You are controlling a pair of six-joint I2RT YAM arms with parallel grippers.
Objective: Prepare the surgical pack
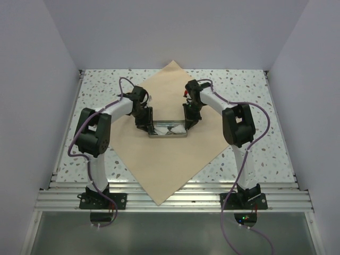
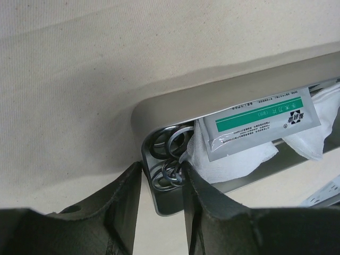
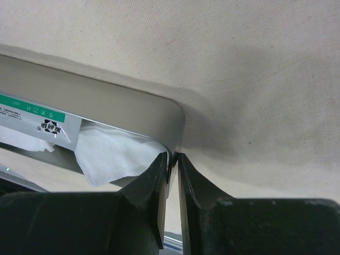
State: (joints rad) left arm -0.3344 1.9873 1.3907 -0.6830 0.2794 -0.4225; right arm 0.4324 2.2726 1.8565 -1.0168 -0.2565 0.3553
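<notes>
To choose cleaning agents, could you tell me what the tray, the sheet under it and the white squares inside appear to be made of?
The tray looks like stainless steel: matte grey, softly reflective. The sheet seems woven tan cloth: fine grain, soft creases. The white squares are probably cotton gauze: limp, crumpled folds.

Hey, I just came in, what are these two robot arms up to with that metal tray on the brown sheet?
Each arm is at one end of the steel tray, which sits mid-sheet on the flat tan wrap sheet. The right tool pinches its right end wall; the left tool straddles the left end wall, jaws apart. Inside lie gauze, ring-handled instruments and a green-striped packet.
</notes>
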